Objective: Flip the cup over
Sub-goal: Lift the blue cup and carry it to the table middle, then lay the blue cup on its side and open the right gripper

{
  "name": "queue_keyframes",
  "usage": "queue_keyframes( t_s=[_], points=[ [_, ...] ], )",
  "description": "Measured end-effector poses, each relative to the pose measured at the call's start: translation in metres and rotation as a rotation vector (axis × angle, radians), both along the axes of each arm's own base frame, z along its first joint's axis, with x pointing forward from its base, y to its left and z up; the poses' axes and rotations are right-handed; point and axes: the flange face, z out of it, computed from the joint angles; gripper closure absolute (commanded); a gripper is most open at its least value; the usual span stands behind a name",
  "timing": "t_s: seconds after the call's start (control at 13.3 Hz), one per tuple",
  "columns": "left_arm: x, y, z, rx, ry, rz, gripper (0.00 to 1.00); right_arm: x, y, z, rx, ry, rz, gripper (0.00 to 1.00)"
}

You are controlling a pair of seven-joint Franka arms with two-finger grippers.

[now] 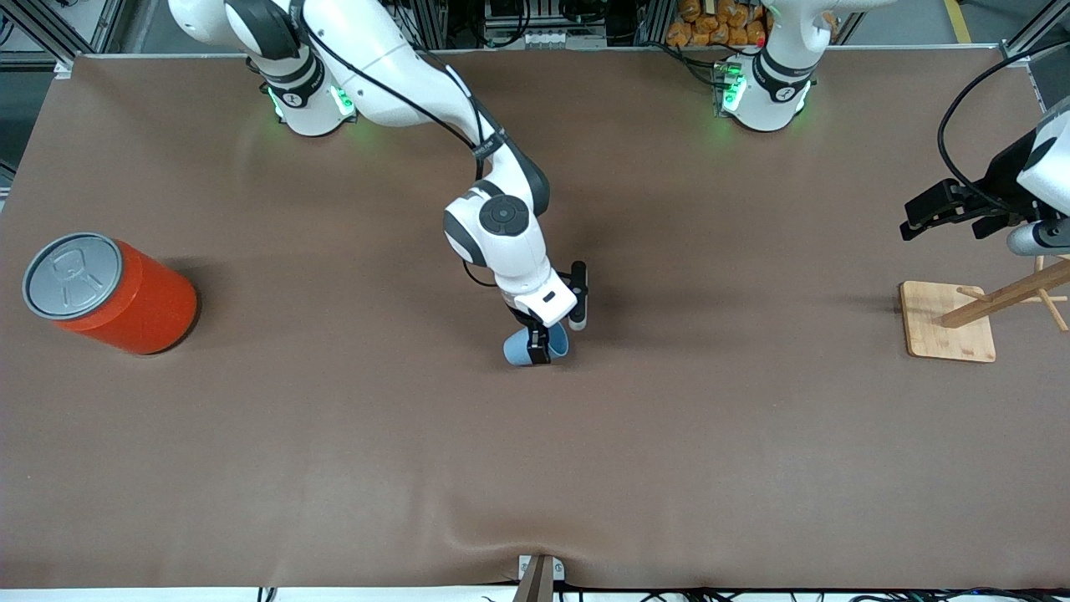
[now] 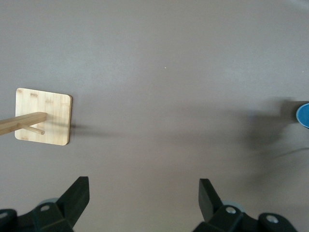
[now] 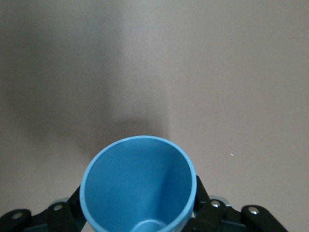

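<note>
two arms: right claw (image 1: pixel 539 341) pinches the cup (image 1: pixel 522 348) mid-table, left claw (image 2: pixel 142 200) waits spread above the wooden stand (image 1: pixel 947 322)

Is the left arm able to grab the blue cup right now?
Probably not. The right gripper is already shut on the cup at mid-table, while the left gripper waits open over the wooden stand at its own end.

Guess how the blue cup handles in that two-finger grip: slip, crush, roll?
The cup looks like thin matte plastic, so probably light and slightly squeezable where the right gripper clamps its wall. Its taper could let it slide between the fingers if tilted. Laid on its side on the table, it would likely roll in an arc. The left gripper waits, open.
</note>
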Motion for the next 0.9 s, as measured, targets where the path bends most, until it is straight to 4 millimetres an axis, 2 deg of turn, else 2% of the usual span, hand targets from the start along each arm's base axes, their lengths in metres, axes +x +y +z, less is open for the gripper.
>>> queue_keyframes(
  t_s=[0.08, 0.23, 0.6, 0.9],
  points=[
    [0.000, 0.000, 0.000, -0.002, 0.000, 0.000, 0.00, 0.001, 0.003, 0.000, 0.001, -0.005, 0.004, 0.00],
    [0.000, 0.000, -0.001, -0.002, 0.002, 0.001, 0.00, -0.003, 0.007, -0.001, -0.002, -0.006, 0.014, 0.00],
    [0.002, -0.001, -0.004, -0.009, 0.008, 0.001, 0.00, -0.013, 0.012, -0.025, -0.028, 0.011, 0.032, 0.00],
    [0.002, -0.001, -0.005, -0.010, 0.009, 0.001, 0.00, -0.008, 0.015, -0.014, -0.016, -0.009, 0.031, 0.00]
  ],
)
